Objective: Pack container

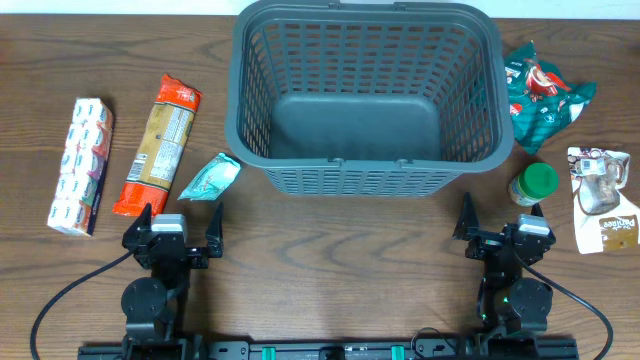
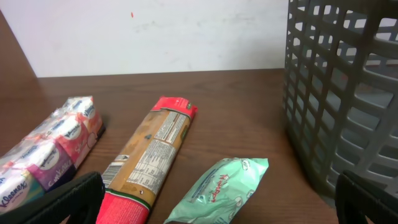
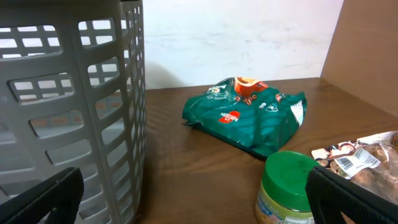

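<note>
The container [image 1: 365,178], a large dark-grey slotted basket, stands at the table's far middle with nothing inside; its wall shows in the left wrist view [image 2: 336,93] and the right wrist view [image 3: 68,112]. My left gripper [image 1: 180,224] rests open near the front left, nothing between its fingers, just short of a mint-green pouch [image 1: 211,176] [image 2: 221,190]. At the front right, my right gripper [image 1: 503,215] is open too, a green-lidded jar [image 1: 533,184] [image 3: 287,186] just ahead of its right finger.
Left of the basket lie a long red-ended pasta packet [image 1: 160,143] [image 2: 149,155] and a tissue multipack [image 1: 83,165] [image 2: 46,146]. On the right are a dark-green snack bag [image 1: 540,95] [image 3: 249,115] and a white pouch [image 1: 603,198] [image 3: 367,155].
</note>
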`<control>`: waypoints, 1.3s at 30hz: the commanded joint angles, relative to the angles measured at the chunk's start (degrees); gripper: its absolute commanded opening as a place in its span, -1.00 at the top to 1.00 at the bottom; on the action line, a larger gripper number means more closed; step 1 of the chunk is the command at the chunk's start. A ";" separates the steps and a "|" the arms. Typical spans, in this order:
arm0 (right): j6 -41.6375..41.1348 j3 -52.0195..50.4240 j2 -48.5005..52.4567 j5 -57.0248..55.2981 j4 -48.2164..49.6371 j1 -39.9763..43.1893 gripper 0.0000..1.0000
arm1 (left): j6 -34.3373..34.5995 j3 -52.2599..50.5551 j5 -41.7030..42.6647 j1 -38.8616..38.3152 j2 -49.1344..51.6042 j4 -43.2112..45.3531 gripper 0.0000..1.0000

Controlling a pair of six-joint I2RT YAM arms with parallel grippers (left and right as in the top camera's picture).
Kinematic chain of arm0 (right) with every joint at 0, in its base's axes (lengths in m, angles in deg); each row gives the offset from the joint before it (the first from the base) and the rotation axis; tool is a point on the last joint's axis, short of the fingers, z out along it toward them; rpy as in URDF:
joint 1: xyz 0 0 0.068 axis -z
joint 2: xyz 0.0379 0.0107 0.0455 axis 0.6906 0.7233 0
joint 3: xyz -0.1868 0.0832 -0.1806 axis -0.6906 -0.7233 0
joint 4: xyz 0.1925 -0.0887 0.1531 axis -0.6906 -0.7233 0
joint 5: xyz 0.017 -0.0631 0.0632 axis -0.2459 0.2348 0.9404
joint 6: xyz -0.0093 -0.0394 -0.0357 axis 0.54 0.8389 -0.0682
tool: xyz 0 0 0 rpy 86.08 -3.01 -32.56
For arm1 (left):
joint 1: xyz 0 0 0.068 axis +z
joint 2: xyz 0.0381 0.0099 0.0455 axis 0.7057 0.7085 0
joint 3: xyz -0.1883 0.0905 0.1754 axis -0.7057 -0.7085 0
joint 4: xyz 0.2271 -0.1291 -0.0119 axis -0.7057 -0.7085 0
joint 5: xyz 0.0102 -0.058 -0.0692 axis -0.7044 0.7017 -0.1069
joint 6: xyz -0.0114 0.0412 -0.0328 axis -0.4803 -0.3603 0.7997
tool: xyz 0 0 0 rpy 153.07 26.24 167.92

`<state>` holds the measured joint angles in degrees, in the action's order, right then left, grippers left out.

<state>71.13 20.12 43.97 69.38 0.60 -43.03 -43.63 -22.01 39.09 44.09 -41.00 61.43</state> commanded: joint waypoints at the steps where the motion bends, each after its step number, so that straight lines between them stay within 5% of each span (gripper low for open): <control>1: -0.74 -0.26 -0.48 -0.66 -0.04 0.46 -0.99 | -0.83 -1.66 -0.26 0.31 -0.37 -0.59 -0.97; 11: -2.91 1.46 -0.11 -0.94 -1.11 0.46 -0.99 | -0.83 -1.66 -0.26 0.31 -0.37 -0.59 -0.97; 20: -2.93 20.55 10.69 -11.65 -6.38 0.46 -0.98 | -0.81 -1.66 -0.26 0.31 -0.37 -0.59 -0.97; 27: 1.18 53.31 38.29 -11.80 -18.49 0.55 -0.99 | -0.83 -1.66 -0.26 0.31 -0.37 -0.59 -0.97; 39: 5.49 119.62 84.13 -4.02 -66.64 10.71 -0.98 | -0.83 -1.66 -0.26 0.31 -0.37 -0.59 -0.97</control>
<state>75.06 131.31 122.02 62.81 -61.61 -34.79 -43.65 -22.03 39.07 44.09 -41.04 61.50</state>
